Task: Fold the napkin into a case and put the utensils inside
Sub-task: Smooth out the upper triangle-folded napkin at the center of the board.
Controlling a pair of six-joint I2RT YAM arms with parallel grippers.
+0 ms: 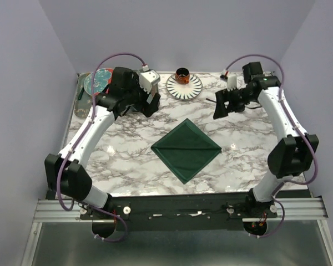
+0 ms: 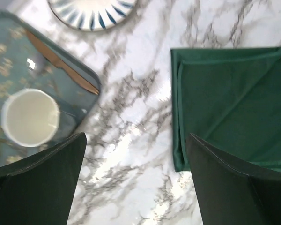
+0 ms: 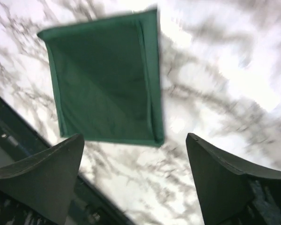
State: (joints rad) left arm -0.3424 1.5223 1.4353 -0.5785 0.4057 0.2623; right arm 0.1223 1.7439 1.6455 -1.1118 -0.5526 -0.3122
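Note:
The dark green napkin (image 1: 186, 149) lies flat on the marble table (image 1: 127, 149), a folded square turned like a diamond. It also shows in the left wrist view (image 2: 232, 105) and in the right wrist view (image 3: 105, 79). My left gripper (image 1: 150, 105) hangs above the table at the back left of the napkin, open and empty (image 2: 136, 187). My right gripper (image 1: 218, 111) hangs at the back right of the napkin, open and empty (image 3: 136, 183). No narrow case is in view. A thin black utensil lies beside the striped plate.
A teal tray (image 2: 14, 61) at the back left holds a white cup (image 2: 30, 117) and a slim copper-brown knife (image 2: 61, 63). A striped round plate (image 1: 184, 87) at the back centre carries a small copper-orange cup (image 1: 182, 73). The table's dark front edge (image 3: 18, 136) lies on the near side of the napkin.

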